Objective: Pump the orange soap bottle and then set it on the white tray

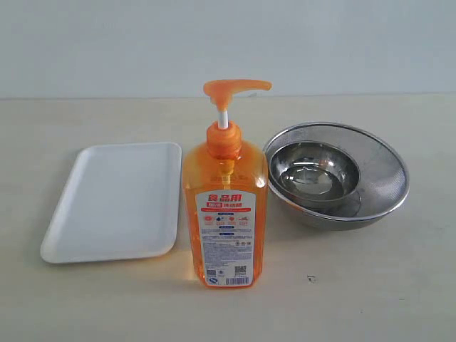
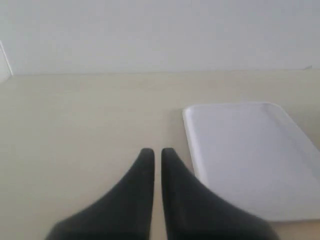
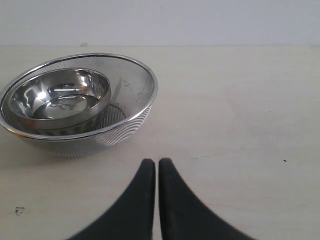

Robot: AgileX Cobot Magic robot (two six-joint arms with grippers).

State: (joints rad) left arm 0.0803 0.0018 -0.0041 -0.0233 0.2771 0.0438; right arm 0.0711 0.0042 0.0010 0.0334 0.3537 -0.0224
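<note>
The orange soap bottle [image 1: 225, 214] stands upright in the middle of the table, its pump head [image 1: 235, 91] raised on a white stem. Just left of it lies the white tray [image 1: 114, 199], with nothing on it; its corner also shows in the left wrist view, white tray [image 2: 255, 155]. My left gripper [image 2: 157, 152] is shut over bare table beside the tray. My right gripper [image 3: 156, 163] is shut too, hovering over the table near the mesh bowl. Neither gripper appears in the exterior view, and neither wrist view shows the bottle.
A round steel mesh bowl [image 1: 385, 174] with a smaller steel bowl [image 1: 313, 171] inside sits right of the bottle; the same mesh bowl [image 3: 132, 100] shows in the right wrist view. A pale wall runs behind the table.
</note>
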